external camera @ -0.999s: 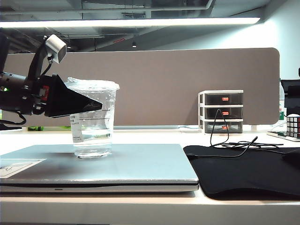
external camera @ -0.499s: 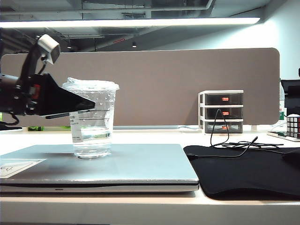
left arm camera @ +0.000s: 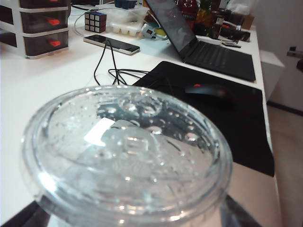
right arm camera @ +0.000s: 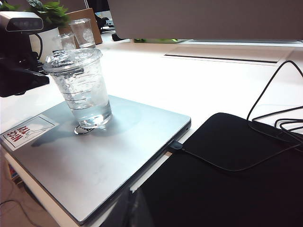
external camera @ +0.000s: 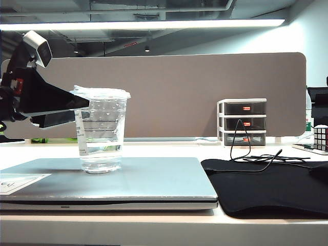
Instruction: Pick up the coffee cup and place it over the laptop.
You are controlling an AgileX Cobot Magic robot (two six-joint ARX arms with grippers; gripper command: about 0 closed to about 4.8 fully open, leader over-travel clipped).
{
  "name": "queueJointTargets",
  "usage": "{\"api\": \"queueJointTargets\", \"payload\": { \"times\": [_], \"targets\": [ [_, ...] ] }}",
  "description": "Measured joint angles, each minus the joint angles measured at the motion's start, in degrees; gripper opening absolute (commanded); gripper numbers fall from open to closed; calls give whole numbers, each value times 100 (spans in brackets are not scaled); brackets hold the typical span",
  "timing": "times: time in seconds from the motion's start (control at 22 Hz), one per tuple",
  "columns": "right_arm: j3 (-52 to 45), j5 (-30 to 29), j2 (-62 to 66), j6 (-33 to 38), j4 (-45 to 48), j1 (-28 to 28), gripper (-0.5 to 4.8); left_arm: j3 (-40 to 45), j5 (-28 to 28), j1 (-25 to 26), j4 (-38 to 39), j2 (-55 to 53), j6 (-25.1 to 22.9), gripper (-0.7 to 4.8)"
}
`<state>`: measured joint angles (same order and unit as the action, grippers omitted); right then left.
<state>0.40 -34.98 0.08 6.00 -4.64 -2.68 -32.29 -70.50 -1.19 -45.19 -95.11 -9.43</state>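
Standing clear lidded coffee cup [external camera: 101, 130], silver laptop [external camera: 148, 182]

Cup blocks the left of the lid; the right is open

The cup [external camera: 101, 130] stands upright on the laptop [external camera: 154, 182], with the left gripper [external camera: 77, 105] just beside its rim, jaws spread wide. The lid to the cup's right is bare. Past it, a cable [external camera: 246, 154] trails over the black mat [external camera: 266, 189]; drawers [external camera: 242, 122] stand behind on the table [external camera: 154, 228].
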Motion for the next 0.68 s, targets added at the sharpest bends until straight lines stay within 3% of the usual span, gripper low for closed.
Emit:
{"api": "queueJointTargets", "payload": {
  "times": [0.23,0.32,0.41,0.5,0.54,0.64,0.68],
  "targets": [
    [0,2,0,0,-4,-2,-6,0,-173,369,2,7,129,479],
    [0,2,0,0,-4,-2,-6,0,-186,748,0,9,133,479],
    [0,2,0,0,-2,-2,-6,0,-221,1102,-33,24,133,401],
    [0,0,0,0,-4,-2,-6,0,-186,1375,-109,26,136,240],
    [0,2,0,0,-2,0,-6,0,-131,1432,-111,26,162,89],
    [0,20,0,0,-4,0,-6,0,-7,1499,-114,28,428,-5],
    [0,26,0,0,0,0,-6,2,7,1528,-109,44,581,-6]
  ]
}}
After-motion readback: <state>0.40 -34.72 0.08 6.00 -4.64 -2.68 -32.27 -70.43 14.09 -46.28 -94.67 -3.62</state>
